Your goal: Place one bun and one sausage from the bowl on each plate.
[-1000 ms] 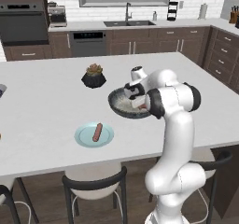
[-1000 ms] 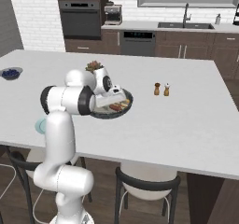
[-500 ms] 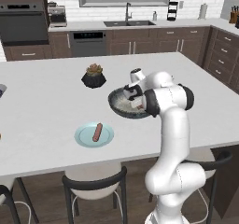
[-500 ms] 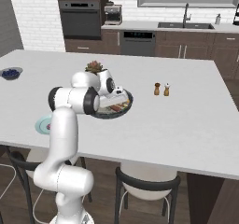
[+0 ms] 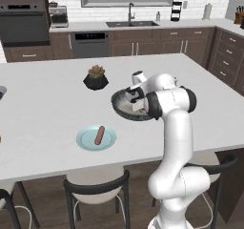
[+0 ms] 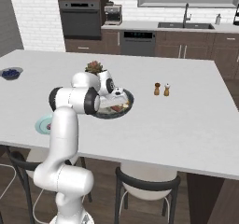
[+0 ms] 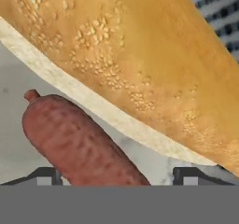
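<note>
The dark bowl (image 5: 119, 107) (image 6: 123, 111) sits mid-counter with my gripper (image 5: 137, 102) (image 6: 116, 101) reaching down into it. In the hand view my gripper (image 7: 119, 174) is open, its tips either side of a brown sausage (image 7: 79, 143) on the bowl's pale floor. A big golden bun (image 7: 140, 55) lies just beyond the sausage. To the bowl's front left sits the teal plate (image 5: 86, 141) (image 6: 43, 124), with one sausage (image 5: 99, 134) on it.
A black plant pot (image 5: 96, 78) (image 6: 94, 67) stands just behind the bowl. Salt and pepper shakers (image 6: 161, 89) are to the right, and a small bowl of berries (image 6: 11, 72) sits at the far left. Stools (image 5: 95, 187) line the counter's near edge.
The hand has sunk lower into the bowl over the sausage, and its fingers have come slightly closer together.
</note>
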### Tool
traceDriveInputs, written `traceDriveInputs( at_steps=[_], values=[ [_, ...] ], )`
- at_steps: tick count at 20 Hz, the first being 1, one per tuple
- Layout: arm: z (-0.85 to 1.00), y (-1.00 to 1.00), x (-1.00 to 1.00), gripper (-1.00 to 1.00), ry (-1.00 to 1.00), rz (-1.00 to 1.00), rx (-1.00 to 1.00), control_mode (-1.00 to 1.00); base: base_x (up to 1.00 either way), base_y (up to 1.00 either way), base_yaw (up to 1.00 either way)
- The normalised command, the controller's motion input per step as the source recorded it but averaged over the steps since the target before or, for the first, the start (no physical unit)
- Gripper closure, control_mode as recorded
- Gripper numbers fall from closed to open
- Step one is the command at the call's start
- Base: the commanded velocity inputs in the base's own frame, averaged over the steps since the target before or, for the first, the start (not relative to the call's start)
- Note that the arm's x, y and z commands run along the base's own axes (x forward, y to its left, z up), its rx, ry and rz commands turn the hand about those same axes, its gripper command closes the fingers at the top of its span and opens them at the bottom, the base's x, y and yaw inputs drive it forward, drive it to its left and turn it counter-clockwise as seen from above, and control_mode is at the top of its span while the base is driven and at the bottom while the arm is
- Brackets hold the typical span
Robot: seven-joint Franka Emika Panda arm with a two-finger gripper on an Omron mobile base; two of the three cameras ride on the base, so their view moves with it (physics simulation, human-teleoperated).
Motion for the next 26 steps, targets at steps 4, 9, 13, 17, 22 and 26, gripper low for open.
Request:
traceDriveInputs(
  at_steps=[4, 9, 13, 17, 22, 26],
  values=[
    [-0.27, 0.0, 0.09, 1.0, -0.02, -0.03, -0.02, -1.0, 0.0, 0.0, 0.0],
    [-0.19, 0.07, -0.15, 1.0, -0.01, 0.0, -0.04, -1.0, 0.0, 0.0, 0.0],
    [0.73, 0.37, -0.42, 1.0, -0.09, -0.07, 0.0, -1.0, 0.0, 0.0, 0.0],
    [1.0, 0.27, -0.64, 1.0, -0.19, -0.04, -0.03, -1.0, 0.0, 0.0, 0.0],
    [0.64, 0.0, -1.0, 1.0, -0.34, 0.0, 0.03, -1.0, 0.0, 0.0, 0.0],
    [0.19, 0.0, -1.0, 1.0, -0.29, -0.02, 0.06, -1.0, 0.0, 0.0, 0.0]
  ],
)
